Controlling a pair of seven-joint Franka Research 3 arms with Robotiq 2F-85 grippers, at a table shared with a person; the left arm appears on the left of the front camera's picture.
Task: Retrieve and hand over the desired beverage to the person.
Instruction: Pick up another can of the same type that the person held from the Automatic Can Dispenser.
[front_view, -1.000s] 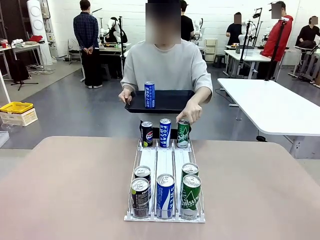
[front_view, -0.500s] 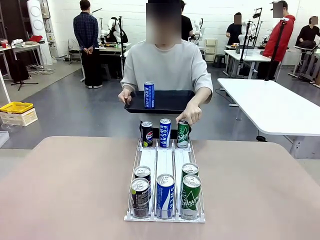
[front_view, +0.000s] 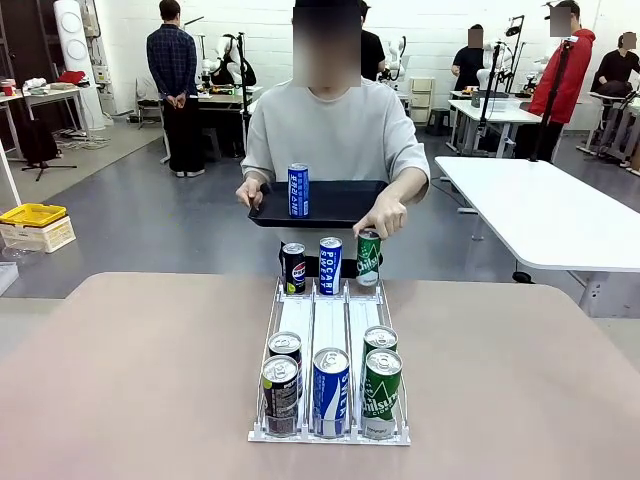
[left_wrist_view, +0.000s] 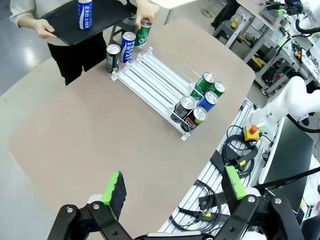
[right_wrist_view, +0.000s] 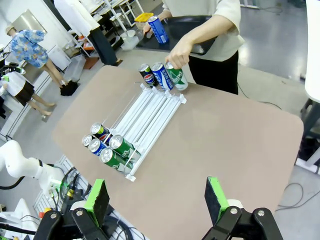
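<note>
table open both sides of rack | hand on far-edge green can

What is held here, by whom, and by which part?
The person grips the green can by its top with one hand and holds the black tray by its edge with the other hand. The left gripper and right gripper are open, holding nothing.

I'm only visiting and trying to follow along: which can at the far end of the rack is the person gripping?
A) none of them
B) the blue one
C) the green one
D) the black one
C: the person's hand closes over the top of the green can at the far end of the rack, and the blue can and black can beside it are untouched.
</note>
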